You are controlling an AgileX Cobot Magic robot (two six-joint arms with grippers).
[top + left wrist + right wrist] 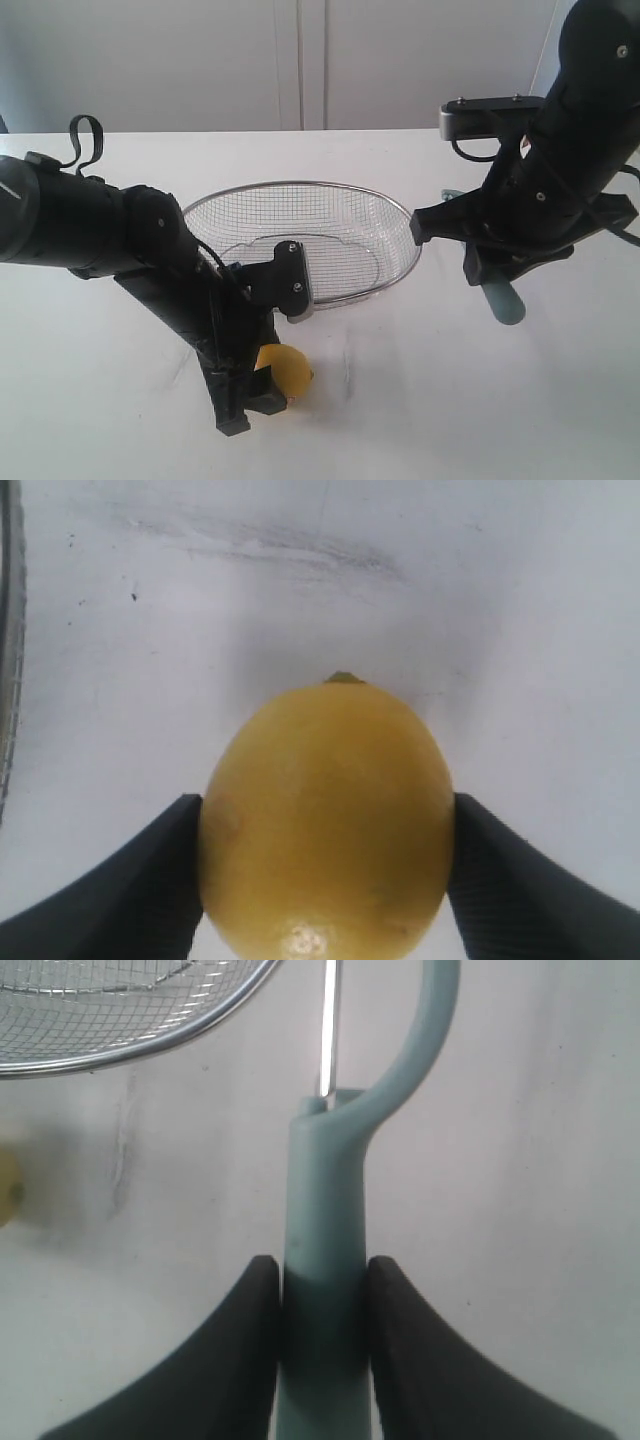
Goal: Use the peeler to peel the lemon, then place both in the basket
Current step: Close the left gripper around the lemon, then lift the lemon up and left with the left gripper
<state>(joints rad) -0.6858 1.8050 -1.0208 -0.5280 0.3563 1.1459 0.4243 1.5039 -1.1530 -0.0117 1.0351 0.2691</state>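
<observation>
**Left gripper**: the jaws are partly open, set to the width of the lemon and closed against it, one black finger on each flank. The fruit is bright yellow and smooth, the visible skin whole, with a glossy highlight near the gripper and a small greenish nub at the end pointing away from it. It sits low over the white table, just near of the basket; contact with the table cannot be told.

**Right gripper**: the jaws are nearly closed, the pads pinching the straight handle of the peeler. The handle is pale teal plastic; beyond the fingers it forks into a curved arm, with a thin metal blade strip running beside it. In the exterior view the handle's butt end shows below the gripper, just right of the basket.

**Basket**: silver wire mesh with a thick steel rim, standing at mid-table between the two arms.
</observation>
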